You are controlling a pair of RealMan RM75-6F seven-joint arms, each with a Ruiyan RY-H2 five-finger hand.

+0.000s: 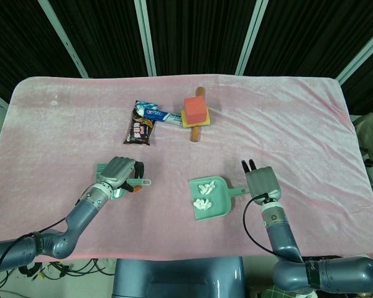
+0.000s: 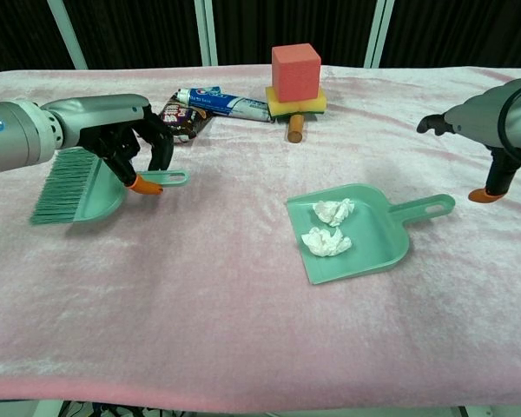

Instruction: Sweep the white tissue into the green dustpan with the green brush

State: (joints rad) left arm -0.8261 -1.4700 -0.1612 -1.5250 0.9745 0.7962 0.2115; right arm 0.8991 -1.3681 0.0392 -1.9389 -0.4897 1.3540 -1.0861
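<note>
The green dustpan (image 2: pixel 378 248) (image 1: pixel 221 200) lies flat on the pink cloth with two crumpled white tissues (image 2: pixel 333 210) (image 2: pixel 324 241) inside it, also seen as tissues (image 1: pixel 204 195) from the head view. My right hand (image 2: pixel 479 122) (image 1: pixel 262 182) hovers open to the right of the pan's handle (image 2: pixel 425 207), apart from it. My left hand (image 2: pixel 126 139) (image 1: pixel 119 173) grips the green brush (image 2: pixel 76 193) (image 1: pixel 102 167) by its handle. The brush is low at the left, bristles pointing left, on or just above the cloth.
A toothpaste tube (image 2: pixel 226 102) and a dark snack packet (image 2: pixel 181 117) lie behind the left hand. A red cube (image 2: pixel 295 69) sits on a yellow sponge over a wooden stick (image 2: pixel 295 129) at the back centre. Pink cloth covers the table.
</note>
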